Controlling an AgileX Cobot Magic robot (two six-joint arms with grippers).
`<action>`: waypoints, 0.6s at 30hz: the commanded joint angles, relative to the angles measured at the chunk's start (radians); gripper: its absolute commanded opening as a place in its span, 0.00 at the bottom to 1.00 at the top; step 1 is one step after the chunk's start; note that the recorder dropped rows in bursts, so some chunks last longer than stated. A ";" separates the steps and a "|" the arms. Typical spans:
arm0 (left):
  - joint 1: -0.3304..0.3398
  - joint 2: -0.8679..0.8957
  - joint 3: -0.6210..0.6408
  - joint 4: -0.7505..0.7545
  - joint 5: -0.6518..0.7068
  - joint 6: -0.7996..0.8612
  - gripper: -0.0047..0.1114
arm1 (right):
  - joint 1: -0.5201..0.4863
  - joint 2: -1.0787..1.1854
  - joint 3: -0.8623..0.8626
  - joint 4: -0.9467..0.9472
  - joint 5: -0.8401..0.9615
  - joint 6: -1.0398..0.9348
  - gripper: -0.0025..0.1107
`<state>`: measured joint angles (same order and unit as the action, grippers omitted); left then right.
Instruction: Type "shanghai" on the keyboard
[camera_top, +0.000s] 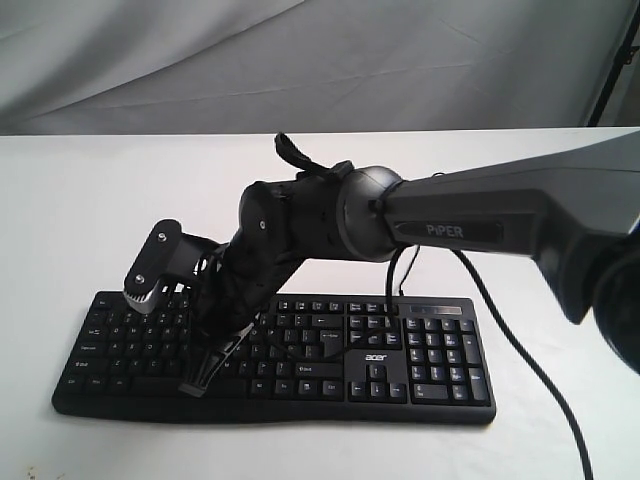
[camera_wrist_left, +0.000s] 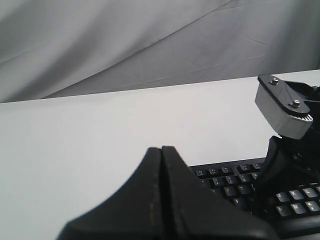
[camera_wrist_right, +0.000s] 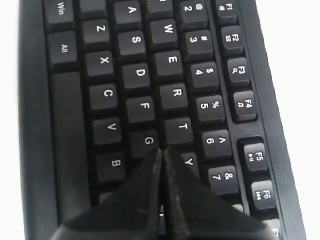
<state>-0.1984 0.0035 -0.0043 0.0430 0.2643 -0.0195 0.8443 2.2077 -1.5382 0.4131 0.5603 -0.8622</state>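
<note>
Bearing "PiPER", the right arm (camera_top: 470, 228) overhangs the "acer" keyboard (camera_top: 440, 352).

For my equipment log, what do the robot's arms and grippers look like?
The right arm is a smooth dark grey shell with white PiPER lettering, a rounded joint and a black cable trailing beneath. The right gripper and left gripper both have matt black, wedge-shaped fingers. A silver-grey block with two screws sits at the right wrist.
</note>
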 joint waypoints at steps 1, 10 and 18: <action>-0.004 -0.003 0.004 0.001 -0.005 -0.003 0.04 | -0.009 -0.002 0.005 0.010 0.006 -0.020 0.02; -0.004 -0.003 0.004 0.001 -0.005 -0.003 0.04 | -0.009 -0.002 0.005 0.016 0.010 -0.028 0.02; -0.004 -0.003 0.004 0.001 -0.005 -0.003 0.04 | -0.009 -0.002 0.005 0.016 0.017 -0.029 0.02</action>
<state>-0.1984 0.0035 -0.0043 0.0430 0.2643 -0.0195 0.8443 2.2077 -1.5382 0.4175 0.5704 -0.8786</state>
